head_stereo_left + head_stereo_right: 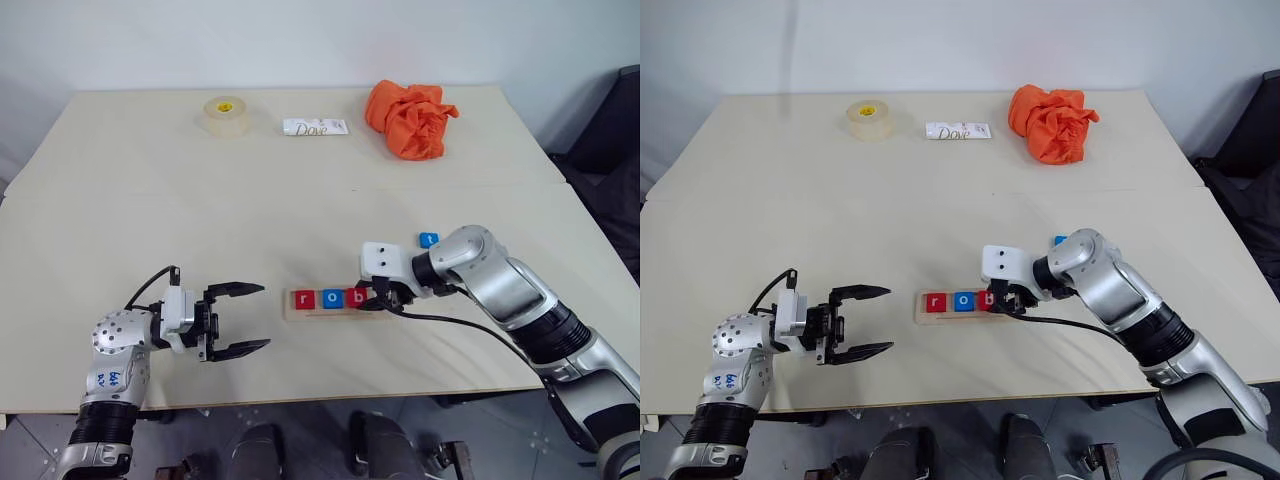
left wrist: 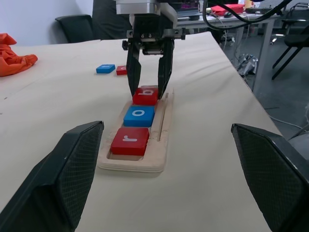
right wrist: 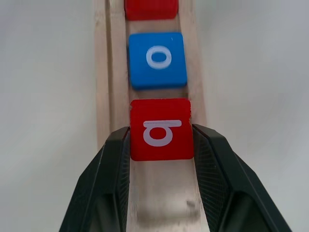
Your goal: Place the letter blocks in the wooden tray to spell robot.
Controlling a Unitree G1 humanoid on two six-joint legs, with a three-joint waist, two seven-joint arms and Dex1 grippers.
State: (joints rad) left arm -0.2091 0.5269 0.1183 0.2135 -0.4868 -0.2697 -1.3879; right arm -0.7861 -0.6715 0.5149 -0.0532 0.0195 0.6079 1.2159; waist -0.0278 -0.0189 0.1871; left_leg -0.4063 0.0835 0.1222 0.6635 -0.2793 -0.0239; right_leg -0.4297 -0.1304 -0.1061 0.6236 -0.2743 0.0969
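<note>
A long, narrow, pale wooden tray [image 1: 335,303] lies near the front edge of the pale beige counter [image 1: 300,200], roughly midway along that edge. In its shallow slot sit three small flat square letter blocks in a row: a red block with a white r [image 1: 305,299] at the tray's left end, a blue block with a white o [image 1: 331,298] beside it, and a red block with a white b [image 3: 161,128] third in line.

The right end effector [image 2: 148,82] angles down over the tray, its two black fingers [image 3: 108,179] closed against opposite sides of the red b block, which rests in the slot just beside the blue o. The rest of the slot beyond the b is bare wood.

A blue block with a white t [image 1: 428,240] lies on the counter behind the right arm, and a small red block [image 2: 121,70] lies next to it.

The left end effector [image 1: 240,318] is held level to the left of the tray, well apart from it, its fingers spread wide and gripping nothing.

Along the back edge sit a roll of clear tape [image 1: 224,115], a white Dove packet [image 1: 315,127] and a crumpled orange cloth [image 1: 408,118].
</note>
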